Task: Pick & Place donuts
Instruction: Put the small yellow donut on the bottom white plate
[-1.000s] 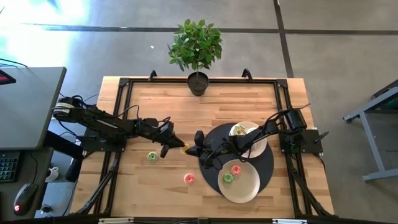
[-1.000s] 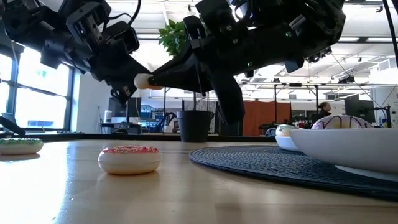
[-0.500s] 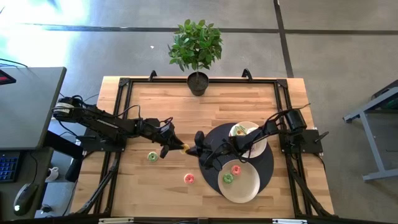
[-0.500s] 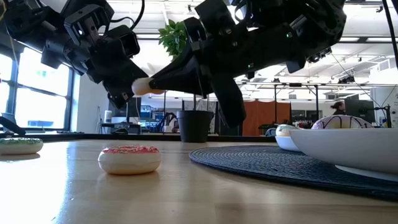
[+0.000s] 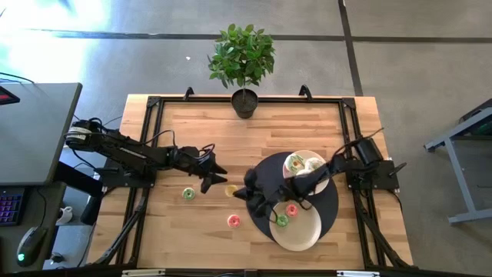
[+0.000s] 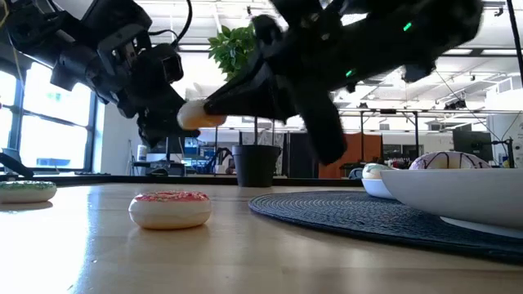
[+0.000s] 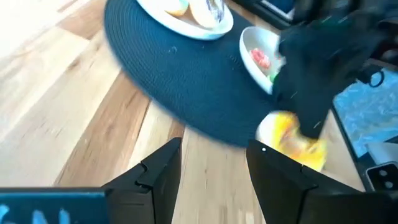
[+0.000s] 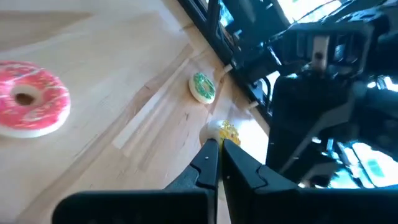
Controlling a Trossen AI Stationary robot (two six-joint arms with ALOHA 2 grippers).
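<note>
Centre frame: right gripper [image 5: 237, 191] now grips the yellow donut [image 5: 230, 190]; left gripper [image 5: 216, 175], jaws wide, has released: handover done

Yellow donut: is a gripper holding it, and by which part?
Yes. The right gripper pinches the yellow donut by its edge, at the fingertips. The left gripper is open and holds nothing.

text: none legible | labels: none | signs: none
</note>
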